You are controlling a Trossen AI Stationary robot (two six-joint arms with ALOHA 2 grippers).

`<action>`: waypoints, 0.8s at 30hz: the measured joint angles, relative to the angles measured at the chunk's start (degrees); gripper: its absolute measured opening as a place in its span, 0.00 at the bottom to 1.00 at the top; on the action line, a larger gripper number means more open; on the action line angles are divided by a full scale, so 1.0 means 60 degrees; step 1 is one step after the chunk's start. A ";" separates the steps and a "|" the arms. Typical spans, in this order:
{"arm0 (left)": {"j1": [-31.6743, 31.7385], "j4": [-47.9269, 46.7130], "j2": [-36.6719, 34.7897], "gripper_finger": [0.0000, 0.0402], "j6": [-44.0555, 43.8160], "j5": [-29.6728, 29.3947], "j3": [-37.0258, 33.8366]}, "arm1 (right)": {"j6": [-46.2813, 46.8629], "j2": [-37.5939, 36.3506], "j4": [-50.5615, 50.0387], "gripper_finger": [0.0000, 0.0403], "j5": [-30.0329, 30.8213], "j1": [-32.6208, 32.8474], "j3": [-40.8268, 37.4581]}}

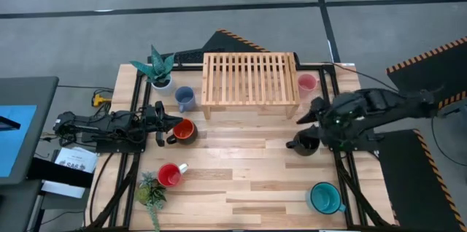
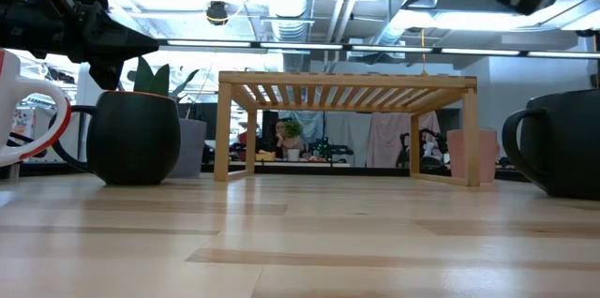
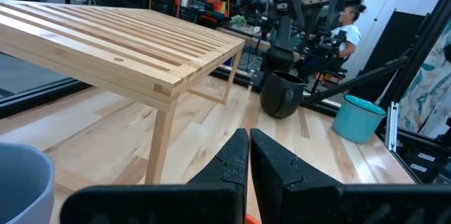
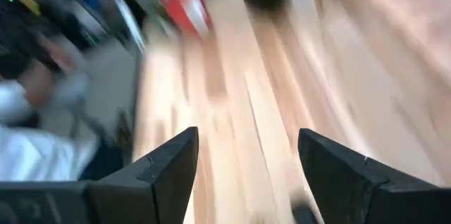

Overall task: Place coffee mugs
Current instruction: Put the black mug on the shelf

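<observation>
Six mugs stand on their bases on the table: pale blue mug (image 1: 184, 98), pink mug (image 1: 307, 83), dark mug with orange inside (image 1: 184, 131), red mug (image 1: 170, 175), teal mug (image 1: 323, 198) and black mug (image 1: 305, 143). A slatted wooden rack (image 1: 250, 77) stands at the far middle. My left gripper (image 1: 169, 122) hovers shut just left of and above the orange mug (image 2: 136, 137), touching nothing that I can see. My right gripper (image 1: 306, 115) is open (image 4: 246, 139) above the table, just beyond the black mug (image 3: 282, 94). Its wrist view is blurred.
Two small potted plants stand on the left side, one at the far left (image 1: 157, 68) and one at the near left (image 1: 151, 192). The rack's top (image 3: 113, 37) holds nothing. Bare wood lies between the orange and black mugs. A person sits in the room beyond the table (image 3: 347, 30).
</observation>
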 joint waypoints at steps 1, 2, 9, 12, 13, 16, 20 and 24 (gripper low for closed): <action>0.0000 0.0004 0.0000 0.00 0.0000 0.0003 0.0000 | 0.0333 0.0351 -0.0662 0.67 0.0014 0.0105 0.0319; 0.0000 0.0000 0.0001 0.00 0.0000 0.0003 0.0000 | 0.0657 0.0714 -0.1229 0.67 0.0024 0.0193 0.0573; 0.0000 0.0000 0.0000 0.00 0.0000 0.0007 0.0003 | 0.1663 0.2773 -0.3411 0.67 0.0006 0.0665 0.0889; -0.0001 0.0000 0.0004 0.00 0.0000 0.0007 0.0002 | 0.1831 0.3546 -0.3967 0.67 0.0004 0.0751 0.0892; 0.0000 0.0001 0.0001 0.00 0.0000 0.0007 0.0000 | 0.1836 0.3780 -0.4040 0.67 0.0000 0.0751 0.0892; 0.0000 0.0004 0.0000 0.00 0.0000 0.0011 0.0000 | 0.1838 0.4376 -0.4064 0.67 -0.0123 0.0747 0.0898; -0.0004 0.0002 0.0001 0.00 0.0000 0.0008 0.0001 | 0.1857 0.5045 -0.4111 0.67 -0.0198 0.0747 0.0903; 0.0000 0.0000 0.0002 0.00 0.0000 0.0011 0.0001 | 0.1862 0.5657 -0.4351 0.67 -0.0243 0.0743 0.0903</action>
